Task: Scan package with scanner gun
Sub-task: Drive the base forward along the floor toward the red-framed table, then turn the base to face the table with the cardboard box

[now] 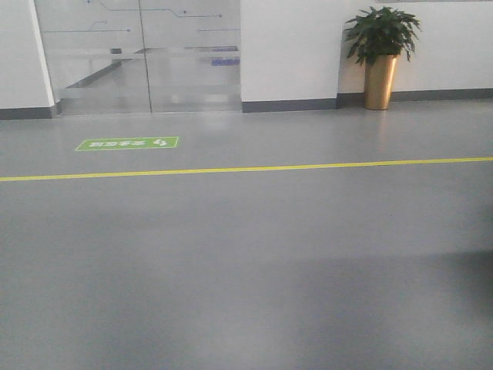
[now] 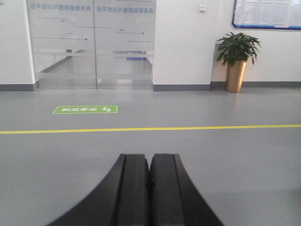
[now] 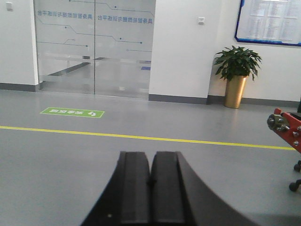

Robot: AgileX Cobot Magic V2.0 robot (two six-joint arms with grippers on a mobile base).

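The package and the scanner gun are out of view in every frame. My left gripper (image 2: 150,157) is shut and empty, its black fingers pressed together, pointing over bare grey floor. My right gripper (image 3: 151,154) is also shut and empty, held level over the same floor. Neither gripper shows in the front view.
Grey floor (image 1: 246,270) with a yellow line (image 1: 246,168) across it and a green floor sticker (image 1: 127,143). A glass door (image 1: 139,54) and a white wall stand behind. A potted plant in a gold pot (image 1: 381,54) stands at the back right. A red frame (image 3: 287,127) stands at the right edge.
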